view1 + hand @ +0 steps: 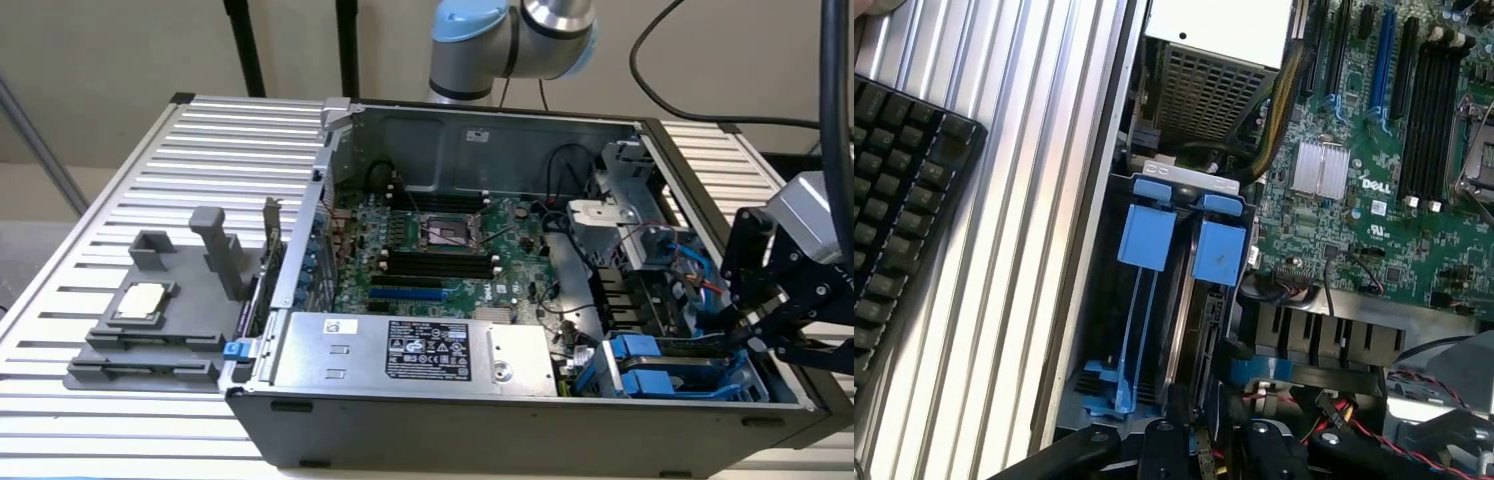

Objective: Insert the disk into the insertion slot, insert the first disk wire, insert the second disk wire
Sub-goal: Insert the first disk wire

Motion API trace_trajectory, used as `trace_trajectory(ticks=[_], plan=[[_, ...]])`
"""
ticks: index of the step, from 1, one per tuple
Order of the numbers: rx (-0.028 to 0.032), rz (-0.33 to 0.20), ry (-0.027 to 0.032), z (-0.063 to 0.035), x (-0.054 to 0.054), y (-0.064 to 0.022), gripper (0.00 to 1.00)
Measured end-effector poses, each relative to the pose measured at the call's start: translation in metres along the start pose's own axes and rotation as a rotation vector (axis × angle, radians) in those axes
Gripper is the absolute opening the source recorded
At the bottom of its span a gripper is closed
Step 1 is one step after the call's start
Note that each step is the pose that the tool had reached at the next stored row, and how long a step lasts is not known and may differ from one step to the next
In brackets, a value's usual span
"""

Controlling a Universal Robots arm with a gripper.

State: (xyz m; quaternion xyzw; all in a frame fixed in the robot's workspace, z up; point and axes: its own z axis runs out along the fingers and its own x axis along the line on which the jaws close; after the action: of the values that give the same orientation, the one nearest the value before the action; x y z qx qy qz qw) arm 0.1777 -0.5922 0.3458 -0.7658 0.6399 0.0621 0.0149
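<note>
A robot arm (514,40) reaches over an open desktop computer case (534,430) lying on a slatted metal table (214,160). Its black gripper (742,342) is lowered to the case's corner at the exterior view's right. There it hangs at one end of the insertion slot (641,352), the blue-railed drive bay beside the motherboard (441,250).

In the wrist view, the gripper (1199,445) sits just at the near end of the insertion slot (1137,320), which is split into two long compartments, each capped by a blue tab. The disk (1197,340) appears to stand on edge in the compartment nearer the motherboard (1394,200), running from the gripper toward the far blue tab. Its label is hidden. The compartment nearer the table (1024,200) shows bare blue rails. The jaws are part open, with a narrow gap; whether they are gripping the disk cannot be told.

Red and black wires (1294,400) bunch close beside the gripper. A silver power supply (400,350) with a black label lies along the case's front edge. A grey plastic stand (160,330) with upright posts sits on the table at the exterior view's left. A black keyboard (904,200) rests on the slats outside the case.
</note>
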Motion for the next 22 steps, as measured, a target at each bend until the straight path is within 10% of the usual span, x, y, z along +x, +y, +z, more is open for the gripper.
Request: trace_trajectory(ticks=[8, 16, 22], plan=[[-0.0018, -0.028, -0.0063, 0.0003, 0.0, -0.0002, 0.17], [-0.0018, -0.029, -0.0062, 0.0013, -0.005, 0.0254, 0.17], [0.0018, 0.003, -0.0079, 0.0017, -0.006, 0.0265, 0.17]])
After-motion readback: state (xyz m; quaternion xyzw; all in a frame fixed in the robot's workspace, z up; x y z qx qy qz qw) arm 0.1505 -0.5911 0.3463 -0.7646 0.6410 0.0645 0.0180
